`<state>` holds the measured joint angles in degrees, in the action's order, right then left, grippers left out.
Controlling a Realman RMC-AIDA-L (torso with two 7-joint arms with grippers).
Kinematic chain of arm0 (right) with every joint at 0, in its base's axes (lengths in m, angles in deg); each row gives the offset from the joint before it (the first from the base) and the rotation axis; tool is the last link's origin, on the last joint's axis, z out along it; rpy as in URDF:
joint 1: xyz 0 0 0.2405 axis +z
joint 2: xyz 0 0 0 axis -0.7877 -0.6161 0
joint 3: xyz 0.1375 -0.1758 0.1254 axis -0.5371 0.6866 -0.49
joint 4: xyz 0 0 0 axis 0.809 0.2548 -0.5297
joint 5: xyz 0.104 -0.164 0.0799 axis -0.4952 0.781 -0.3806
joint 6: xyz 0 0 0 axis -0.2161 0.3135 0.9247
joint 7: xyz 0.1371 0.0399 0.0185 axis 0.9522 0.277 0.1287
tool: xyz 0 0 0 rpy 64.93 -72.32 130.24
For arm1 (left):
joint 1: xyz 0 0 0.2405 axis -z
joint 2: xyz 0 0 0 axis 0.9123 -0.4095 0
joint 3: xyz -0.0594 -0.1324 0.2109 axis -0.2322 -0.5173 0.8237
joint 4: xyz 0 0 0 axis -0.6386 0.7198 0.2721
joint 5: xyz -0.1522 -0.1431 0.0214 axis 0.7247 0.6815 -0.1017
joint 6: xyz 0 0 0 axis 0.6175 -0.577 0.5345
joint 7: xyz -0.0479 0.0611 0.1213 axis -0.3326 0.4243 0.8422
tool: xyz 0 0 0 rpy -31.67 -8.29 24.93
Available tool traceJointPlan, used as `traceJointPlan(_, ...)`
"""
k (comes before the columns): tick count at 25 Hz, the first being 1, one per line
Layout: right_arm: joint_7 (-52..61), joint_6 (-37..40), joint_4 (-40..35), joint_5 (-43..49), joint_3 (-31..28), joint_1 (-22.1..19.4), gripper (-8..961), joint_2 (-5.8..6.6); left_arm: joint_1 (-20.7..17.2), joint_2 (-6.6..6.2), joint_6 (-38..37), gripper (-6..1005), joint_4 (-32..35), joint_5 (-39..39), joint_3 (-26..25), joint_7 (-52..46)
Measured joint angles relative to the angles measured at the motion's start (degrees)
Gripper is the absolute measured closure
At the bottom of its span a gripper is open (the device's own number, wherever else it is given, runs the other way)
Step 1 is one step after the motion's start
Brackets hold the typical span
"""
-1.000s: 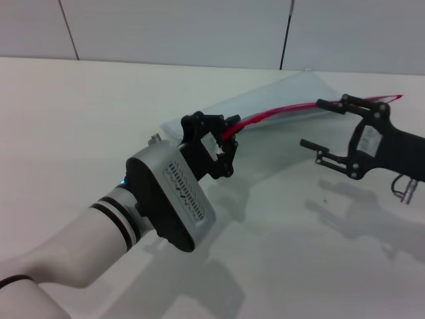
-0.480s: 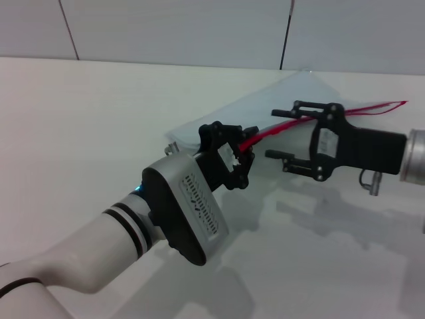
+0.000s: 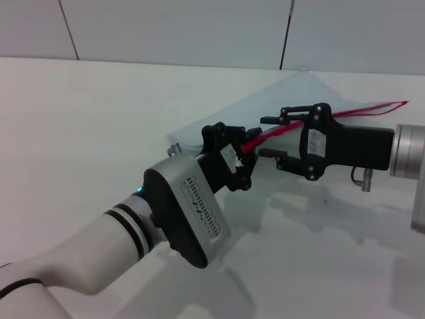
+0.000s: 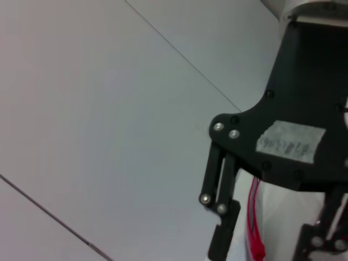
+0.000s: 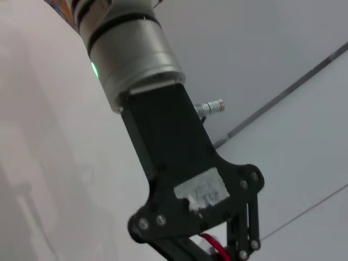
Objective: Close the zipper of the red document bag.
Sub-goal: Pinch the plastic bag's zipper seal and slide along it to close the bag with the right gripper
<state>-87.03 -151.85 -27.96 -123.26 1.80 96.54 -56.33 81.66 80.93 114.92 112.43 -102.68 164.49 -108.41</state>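
Note:
The red document bag (image 3: 265, 100) is a translucent pale pouch, partly lifted off the white table. Its zipper (image 3: 345, 113) is a thin red strip along the raised edge, also seen in the left wrist view as the zipper (image 4: 252, 217). My left gripper (image 3: 240, 154) is shut on the bag's near end, where the red strip ends. My right gripper (image 3: 269, 136) is open just beside it, one finger above the red strip and one below. The slider is not visible. The right wrist view shows my left arm's silver wrist (image 5: 130, 49) and a bit of red zipper (image 5: 213, 246).
The white table (image 3: 86, 133) stretches left and toward me. A pale wall (image 3: 172, 30) with dark seams rises behind it. A small metal part (image 3: 172, 147) pokes out by the bag's left corner.
My right gripper has travelled left along the red zipper, from partway along it to right beside my left gripper. My left gripper shifted slightly right with the bag's end, then held still.

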Motion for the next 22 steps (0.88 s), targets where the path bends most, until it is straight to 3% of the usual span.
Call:
traceJointPlan(6, 0.0, 0.2, -0.2, 0.0, 0.1, 0.3, 535, 0.07, 0.1, -0.34, 0.0, 951, 0.2, 0.0, 0.5, 0.0)
traceJointPlan(22, -0.1, 0.3, -0.3, -0.2, -0.3, 0.3, 621, 0.2, 0.1, -0.43, 0.0, 951, 0.1, 0.0, 0.6, 0.0)
